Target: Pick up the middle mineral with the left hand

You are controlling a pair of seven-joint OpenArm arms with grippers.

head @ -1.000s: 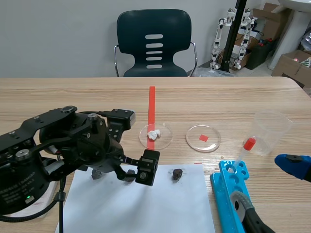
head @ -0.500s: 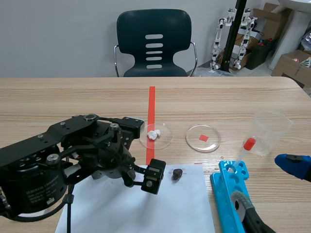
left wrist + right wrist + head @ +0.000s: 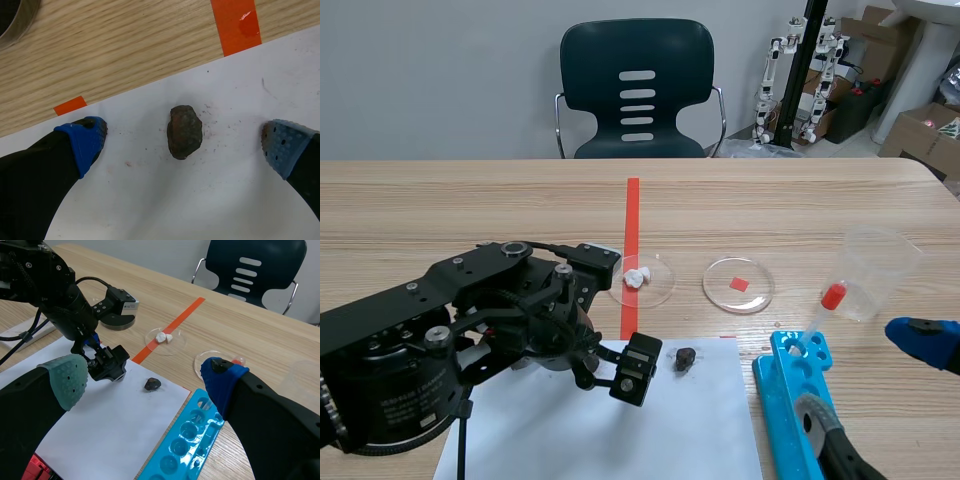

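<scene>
mineral [image 3: 184,131]: rough, matt | sheet [image 3: 210,200]: smooth paper | table [image 3: 125,45]: wood

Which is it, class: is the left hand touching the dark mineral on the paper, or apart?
Apart. The left wrist view shows bare paper on either side of the mineral, separating it from the open left hand.

A pale wood-grain bench [image 3: 470,200] fills the lower two-thirds of the frame under even indoor light, its far edge running straight across the middle. Behind that edge, at top centre, a dark teal plastic chair [image 3: 638,90] with a slotted back and chrome arms stands in front of a plain grey wall [image 3: 440,80]. In the upper right corner, small white jointed figures [image 3: 782,60] flank a slanting black pole [image 3: 807,50], with brown cardboard boxes [image 3: 930,135] and a white column [image 3: 910,60] crowded close beside them.
</scene>
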